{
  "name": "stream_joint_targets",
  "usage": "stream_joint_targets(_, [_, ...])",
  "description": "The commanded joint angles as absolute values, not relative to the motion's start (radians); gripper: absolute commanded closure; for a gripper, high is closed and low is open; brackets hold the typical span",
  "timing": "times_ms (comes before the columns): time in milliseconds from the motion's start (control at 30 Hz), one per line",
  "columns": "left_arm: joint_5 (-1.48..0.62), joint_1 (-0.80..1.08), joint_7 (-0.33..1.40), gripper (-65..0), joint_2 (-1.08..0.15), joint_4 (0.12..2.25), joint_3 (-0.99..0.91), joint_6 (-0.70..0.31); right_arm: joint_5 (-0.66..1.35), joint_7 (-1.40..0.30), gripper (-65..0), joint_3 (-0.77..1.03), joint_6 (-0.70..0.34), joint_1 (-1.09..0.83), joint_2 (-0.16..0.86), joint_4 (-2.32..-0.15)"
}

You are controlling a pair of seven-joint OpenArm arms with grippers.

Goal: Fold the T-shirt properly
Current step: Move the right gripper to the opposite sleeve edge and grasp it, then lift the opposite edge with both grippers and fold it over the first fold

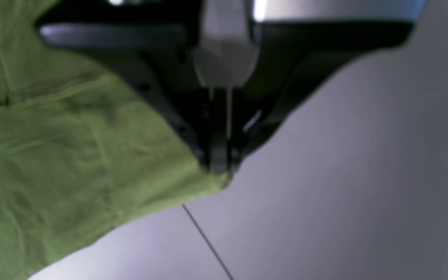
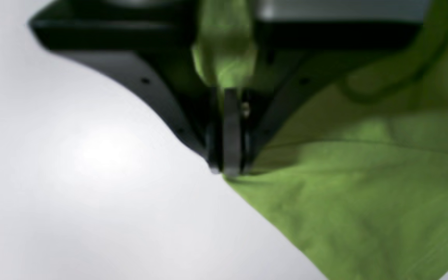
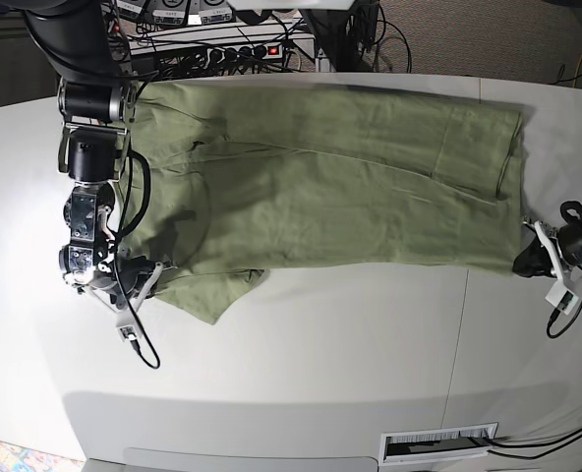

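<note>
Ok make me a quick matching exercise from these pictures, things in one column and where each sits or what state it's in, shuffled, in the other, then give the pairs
Things:
1. left gripper
2. right gripper
3. T-shirt
4. power strip

Place or state:
A. spread wide across the table
B. shut on a shirt edge at the right of the base view
C. past the table's far edge, red light showing
D. shut on the shirt at the left of the base view

Pairs: 1-B, 2-D, 3-A, 4-C
</note>
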State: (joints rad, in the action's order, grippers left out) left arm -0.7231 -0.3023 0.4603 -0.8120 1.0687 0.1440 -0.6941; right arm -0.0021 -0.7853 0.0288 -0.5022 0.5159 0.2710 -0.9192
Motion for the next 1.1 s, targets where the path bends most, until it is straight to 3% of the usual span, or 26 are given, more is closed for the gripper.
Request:
stream_joint_targets(0, [-0.738, -0.327, 0.436, 0.0, -0.839, 1.082, 0.134, -0.698, -0.030, -0.838, 0.0, 0.031, -0.505, 0.535, 0.283, -0.929])
stream_joint_targets(767, [-0.851, -0.326, 0.458, 0.0, -0.896, 1.122, 0.134, -0.698, 0.223, -1.205, 0.0, 0.031, -0.505, 0.526, 0.283, -1.395])
stream_joint_targets(1067, [-1.039, -0.327, 0.666, 0.0, -0.920, 1.150, 0.134, -0.698, 0.303, -1.274, 0.0, 0.031, -0.507, 0.481, 0.283, -1.409])
